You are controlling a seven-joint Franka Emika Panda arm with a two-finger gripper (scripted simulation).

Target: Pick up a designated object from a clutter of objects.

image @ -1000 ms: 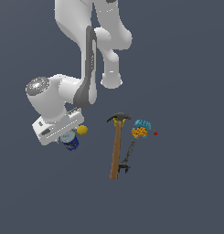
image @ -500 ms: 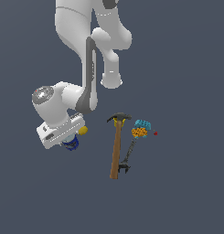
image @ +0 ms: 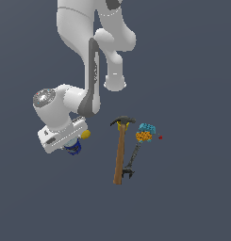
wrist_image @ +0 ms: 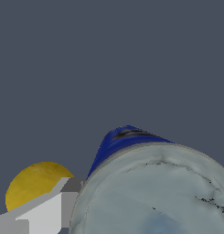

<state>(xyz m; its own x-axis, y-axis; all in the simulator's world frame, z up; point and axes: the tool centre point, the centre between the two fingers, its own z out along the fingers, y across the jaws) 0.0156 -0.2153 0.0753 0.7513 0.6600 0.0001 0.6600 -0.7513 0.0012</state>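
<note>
The small blue can (image: 73, 147) with its silvery-grey lid stands right under my gripper (image: 71, 145), mostly hidden by the white hand in the exterior view. In the wrist view the can's lid (wrist_image: 154, 196) fills the lower right, with its blue side showing beyond it. One grey finger (wrist_image: 70, 201) stands close beside the can's side; the other finger is hidden. The jaws look open around the can. The yellow lemon (image: 85, 134) lies just beside the can and also shows in the wrist view (wrist_image: 33, 185). The tiny blue piece is hidden.
On the exterior view's right lie a wooden-handled hammer (image: 119, 157), a dark clamp tool (image: 131, 164), a cyan-and-orange block (image: 145, 132) and a tiny red speck (image: 160, 137). The floor is plain dark grey.
The hand has come down a little onto the can and slightly toward the exterior view's right, slowing to almost still. The objects have not moved.
</note>
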